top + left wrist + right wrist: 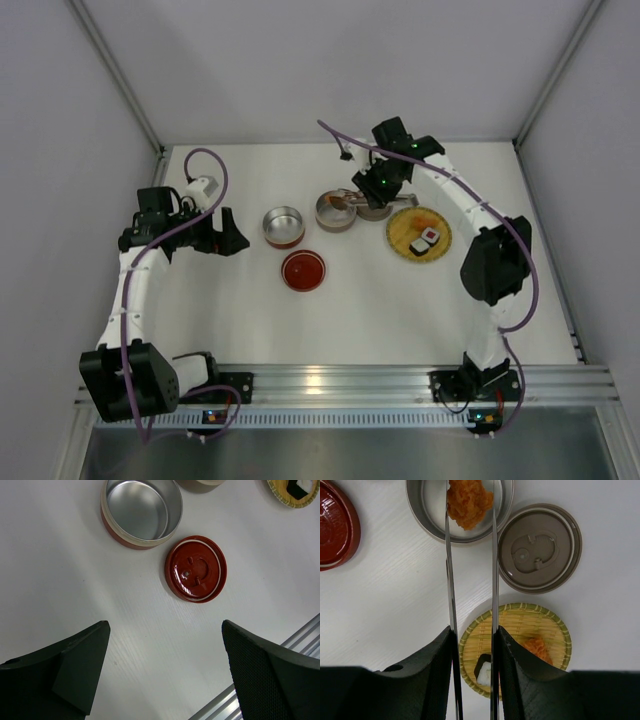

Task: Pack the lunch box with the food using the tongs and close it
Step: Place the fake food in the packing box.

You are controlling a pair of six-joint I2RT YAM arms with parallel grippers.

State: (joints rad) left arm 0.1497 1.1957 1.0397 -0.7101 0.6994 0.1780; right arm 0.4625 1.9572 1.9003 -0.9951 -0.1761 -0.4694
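My right gripper point(475, 630) is shut on the silver tongs point(494, 555), which reach left over the grey lunch box tin point(420, 510). An orange food chunk point(469, 500) sits between the tong tips above the tin's opening. In the top view this gripper point(372, 190) hangs just right of the grey tin point(335, 212). A white sushi roll point(485, 672) and another orange piece point(538, 647) lie on the woven plate point(520, 617). The red tin point(141, 510) stands empty with its red lid point(196, 569) beside it. My left gripper point(165, 625) is open, well above bare table to the left of both.
The grey lid point(539, 547) lies flat to the right of the grey tin. The red lid point(303, 270) lies in front of the red tin point(283, 227). The woven plate point(418, 232) is right of centre. An aluminium rail point(340, 385) runs along the near edge. White walls enclose the table.
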